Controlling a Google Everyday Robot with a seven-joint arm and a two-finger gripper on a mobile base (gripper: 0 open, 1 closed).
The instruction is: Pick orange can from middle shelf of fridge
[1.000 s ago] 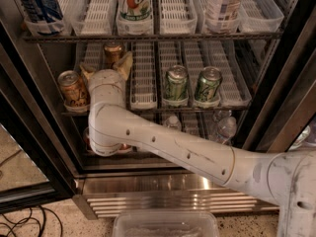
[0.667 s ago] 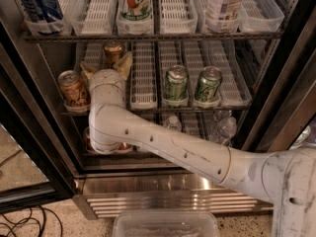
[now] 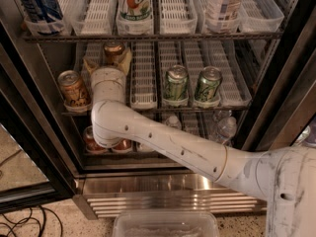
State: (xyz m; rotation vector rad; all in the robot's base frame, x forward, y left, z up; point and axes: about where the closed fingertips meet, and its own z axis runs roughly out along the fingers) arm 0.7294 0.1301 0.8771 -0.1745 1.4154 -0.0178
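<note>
Copper-orange can (image 3: 114, 50), metal top, upright between spread jaws, middle shelf (image 3: 143, 83).

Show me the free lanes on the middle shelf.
Empty tray between the arm and the left green can; another right of the right green can. Crowded left: front orange can, and the gripper at the rear orange can.
</note>
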